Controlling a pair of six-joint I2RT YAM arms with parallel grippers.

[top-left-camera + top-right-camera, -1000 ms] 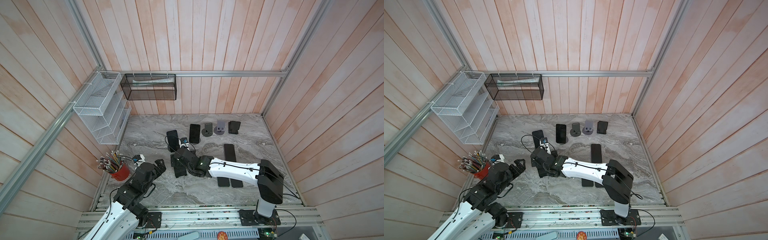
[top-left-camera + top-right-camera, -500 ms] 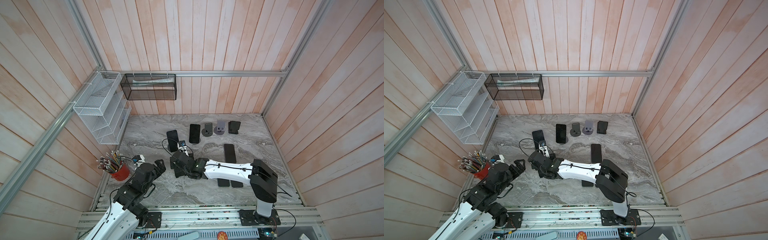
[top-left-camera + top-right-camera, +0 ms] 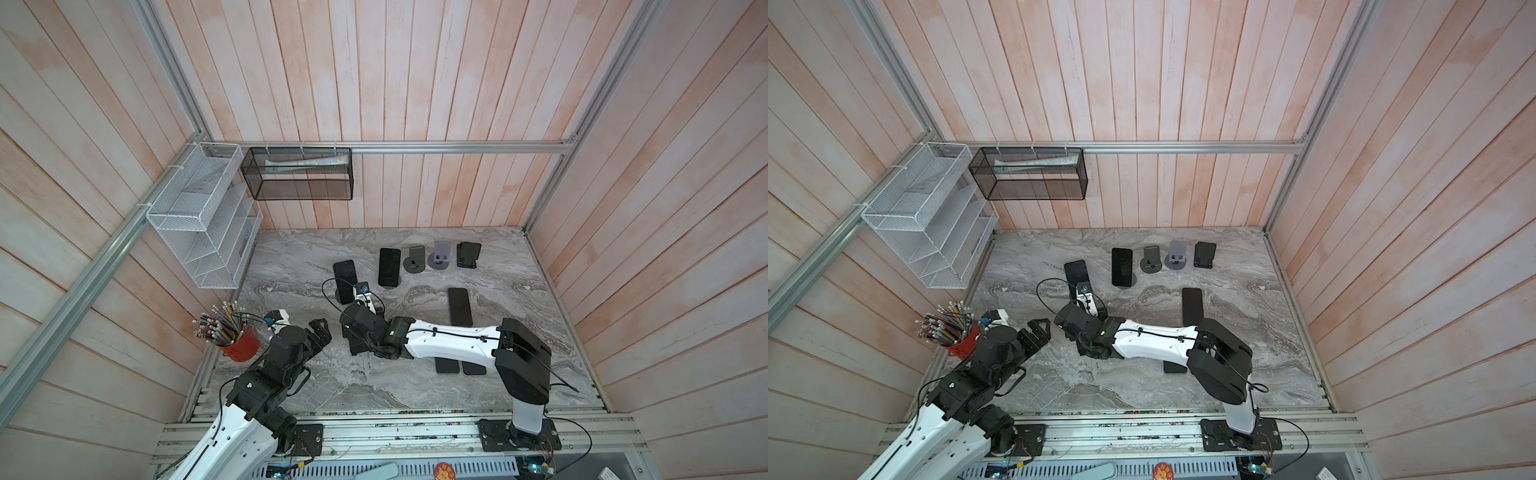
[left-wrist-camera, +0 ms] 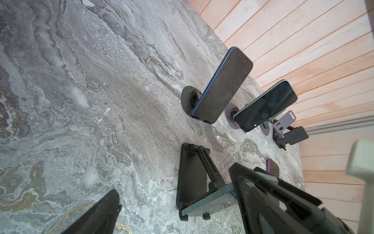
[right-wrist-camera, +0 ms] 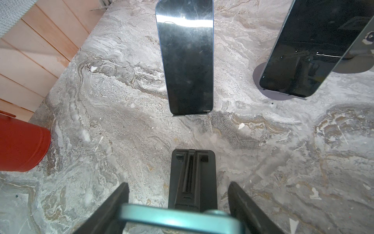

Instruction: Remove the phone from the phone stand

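Blue phone (image 5: 188, 60) stands near black stand (image 5: 192, 172), seemingly apart.

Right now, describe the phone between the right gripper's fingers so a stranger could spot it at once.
Find the red pencil cup at the marble table's left edge; the right gripper hangs nearby. Between its fingers a phone leans on a black stand. Its body is teal and its stand's base rectangular; the two phones behind have round bases.

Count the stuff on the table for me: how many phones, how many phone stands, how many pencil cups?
Phones: 6 (two peek out from under the right arm)
Phone stands: 6
Pencil cups: 1
Total: 13
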